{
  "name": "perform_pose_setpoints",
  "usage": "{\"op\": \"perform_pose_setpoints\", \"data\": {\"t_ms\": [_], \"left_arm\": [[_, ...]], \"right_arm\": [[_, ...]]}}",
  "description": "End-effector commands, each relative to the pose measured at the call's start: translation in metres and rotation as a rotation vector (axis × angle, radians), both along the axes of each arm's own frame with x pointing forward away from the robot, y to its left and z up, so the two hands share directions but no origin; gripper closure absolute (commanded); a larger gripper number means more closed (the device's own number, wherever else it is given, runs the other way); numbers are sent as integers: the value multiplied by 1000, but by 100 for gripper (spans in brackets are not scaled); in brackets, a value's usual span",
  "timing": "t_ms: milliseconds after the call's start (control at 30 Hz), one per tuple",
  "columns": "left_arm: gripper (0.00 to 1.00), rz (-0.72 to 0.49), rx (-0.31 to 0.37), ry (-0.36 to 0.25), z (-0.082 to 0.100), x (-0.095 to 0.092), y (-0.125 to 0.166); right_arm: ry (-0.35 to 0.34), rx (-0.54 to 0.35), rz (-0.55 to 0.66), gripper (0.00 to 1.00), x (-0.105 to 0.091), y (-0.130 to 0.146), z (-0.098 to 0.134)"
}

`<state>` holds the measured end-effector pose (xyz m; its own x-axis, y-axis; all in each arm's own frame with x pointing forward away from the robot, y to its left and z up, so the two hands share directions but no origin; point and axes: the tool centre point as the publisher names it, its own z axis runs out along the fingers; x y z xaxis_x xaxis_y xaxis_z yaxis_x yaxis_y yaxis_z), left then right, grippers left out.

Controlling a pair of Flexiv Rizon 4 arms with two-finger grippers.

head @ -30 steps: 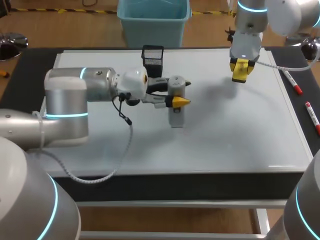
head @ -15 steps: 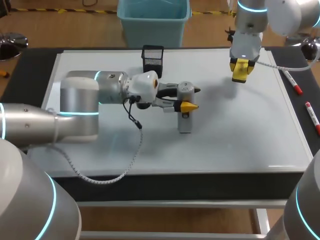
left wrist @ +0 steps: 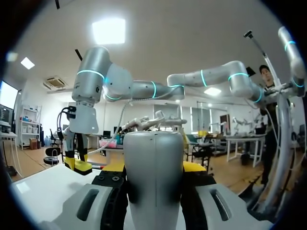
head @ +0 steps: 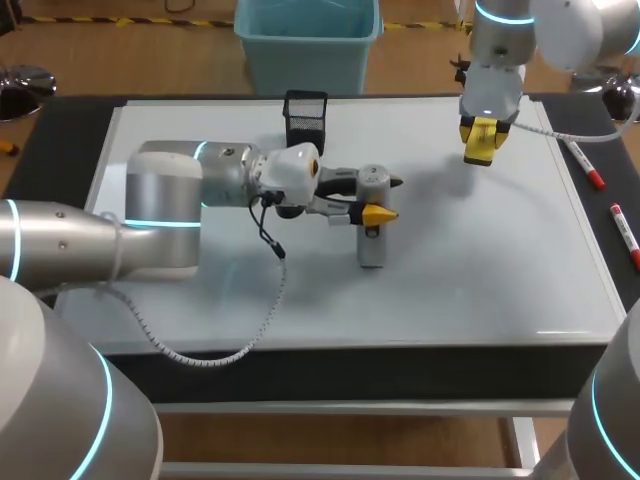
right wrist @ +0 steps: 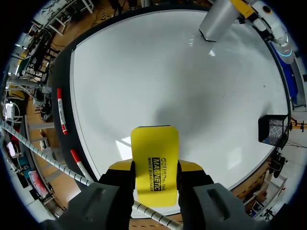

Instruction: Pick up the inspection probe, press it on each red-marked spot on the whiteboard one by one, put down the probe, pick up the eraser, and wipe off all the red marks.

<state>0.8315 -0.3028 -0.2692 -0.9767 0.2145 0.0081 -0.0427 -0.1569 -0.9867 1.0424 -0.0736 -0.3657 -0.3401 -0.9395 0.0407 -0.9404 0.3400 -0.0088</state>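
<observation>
While my left hand [head: 384, 197] grips the grey cylindrical probe [head: 371, 245] and right hand [right wrist: 154, 165] the yellow eraser [right wrist: 154, 148], no red marks show; wiping has not begun.

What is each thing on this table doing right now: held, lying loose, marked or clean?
inspection probe: upright, gripped, lower end at the board.
left gripper: shut on the probe.
eraser: held above the board.
right gripper: shut on the eraser.
whiteboard: no red marks visible.
mesh holder: standing upright.
red markers: lying loose beside the board.
</observation>
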Motion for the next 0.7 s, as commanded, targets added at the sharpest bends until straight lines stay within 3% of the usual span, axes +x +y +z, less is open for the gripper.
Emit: {"op": "perform_pose_setpoints", "data": {"t_ms": [33,700], "left_arm": [[100,-2,-2,-1,-1,1,-2],[100,-17,17,-1,-5,3,-4]], "right_arm": [[2,-3,2,100,1,-1,1],[2,-3,2,100,1,-1,1]]}}
